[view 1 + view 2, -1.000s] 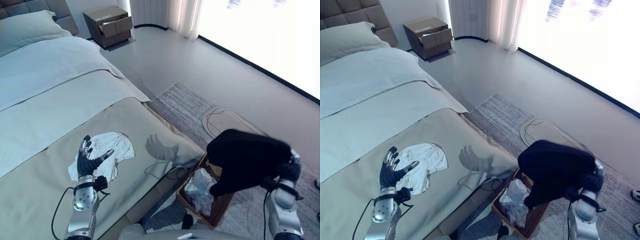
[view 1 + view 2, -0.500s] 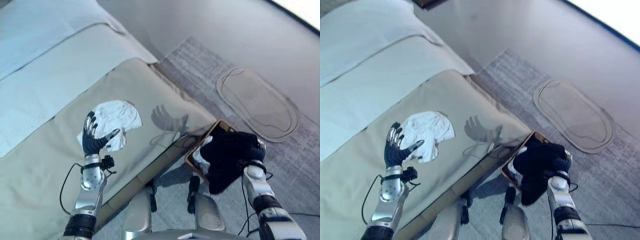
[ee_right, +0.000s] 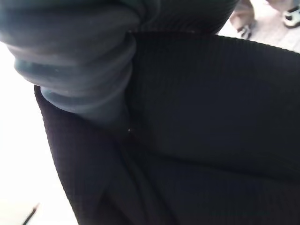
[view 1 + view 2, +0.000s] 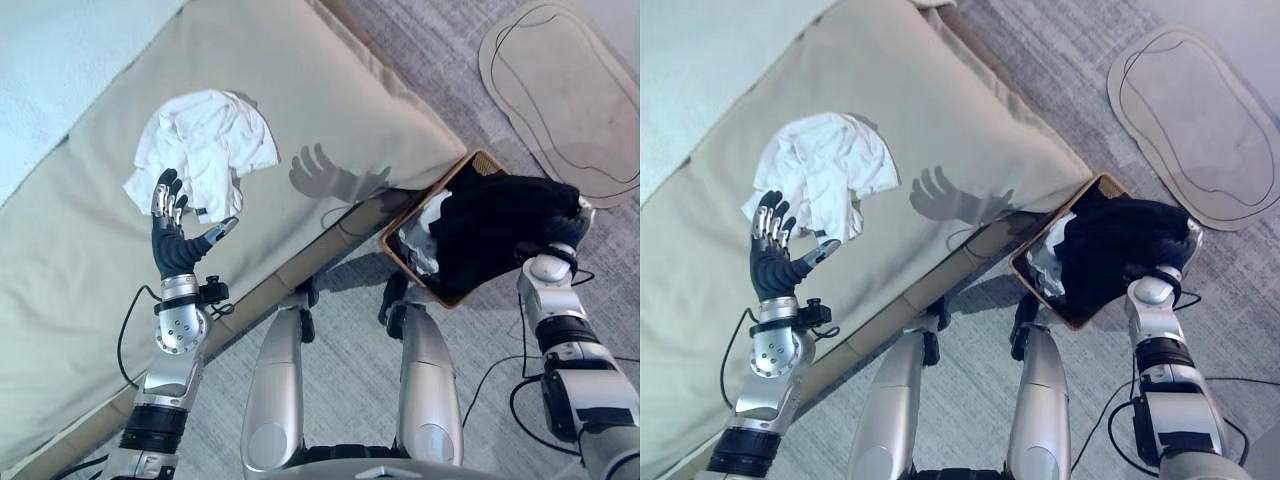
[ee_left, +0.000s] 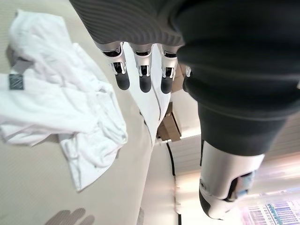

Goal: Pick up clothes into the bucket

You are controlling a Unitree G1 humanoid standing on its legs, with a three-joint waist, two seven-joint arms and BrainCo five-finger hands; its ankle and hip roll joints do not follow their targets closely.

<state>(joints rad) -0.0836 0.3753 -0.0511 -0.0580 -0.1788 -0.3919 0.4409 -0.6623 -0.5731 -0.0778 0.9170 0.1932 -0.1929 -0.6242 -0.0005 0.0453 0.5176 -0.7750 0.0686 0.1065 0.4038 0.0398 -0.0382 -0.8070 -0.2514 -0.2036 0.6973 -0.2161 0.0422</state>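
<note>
Bed (image 4: 330,90) fills the far left. Black garment (image 4: 500,225) drapes over the basket (image 4: 405,250) on the floor at right, hiding the right hand (image 4: 572,215) holding it. It may slide off the rim if released. White clothes (image 4: 205,145) lie on the bed; left hand (image 4: 178,245) splayed, empty, just nearer.

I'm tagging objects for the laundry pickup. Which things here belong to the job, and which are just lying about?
Part of the job:
- black knitted garment, held in the right hand
- brown woven basket on the floor
- crumpled white garment on the bed
- left hand, open

Lying about:
- beige bed cover
- grey striped rug
- oval beige mat
</note>
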